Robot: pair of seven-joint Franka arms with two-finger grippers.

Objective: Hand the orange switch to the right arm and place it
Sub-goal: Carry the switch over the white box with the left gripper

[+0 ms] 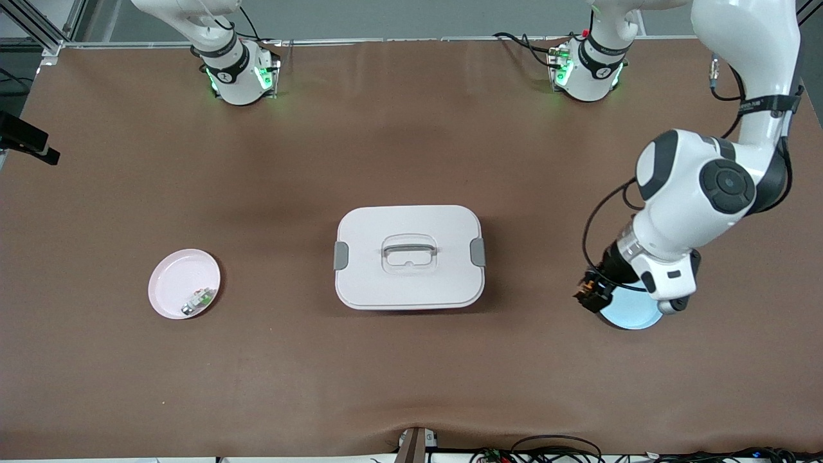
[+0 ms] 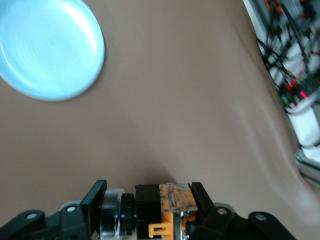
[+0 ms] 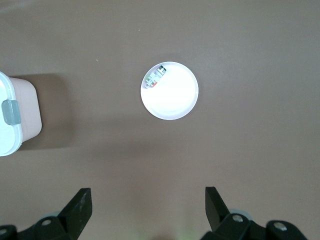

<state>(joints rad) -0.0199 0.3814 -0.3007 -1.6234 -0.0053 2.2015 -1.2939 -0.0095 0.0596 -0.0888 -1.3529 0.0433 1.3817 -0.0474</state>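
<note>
The orange switch [image 1: 590,292], a small black block with an orange middle, is clamped between my left gripper's [image 1: 587,294] fingers, well above the table at the blue plate's [image 1: 633,316] edge on the side toward the box. In the left wrist view the switch [image 2: 170,205] fills the shut left gripper [image 2: 148,200], with the blue plate [image 2: 47,47] farther off. My right gripper [image 3: 147,197] is open and empty, high above the table, looking down on the pink plate [image 3: 172,100]. Its fingers show at the left edge of the front view.
A white lidded box [image 1: 409,257] with a handle stands mid-table; its corner shows in the right wrist view [image 3: 15,115]. The pink plate [image 1: 177,283] toward the right arm's end holds a small green-white-silver piece [image 1: 198,301], also in the right wrist view [image 3: 156,77].
</note>
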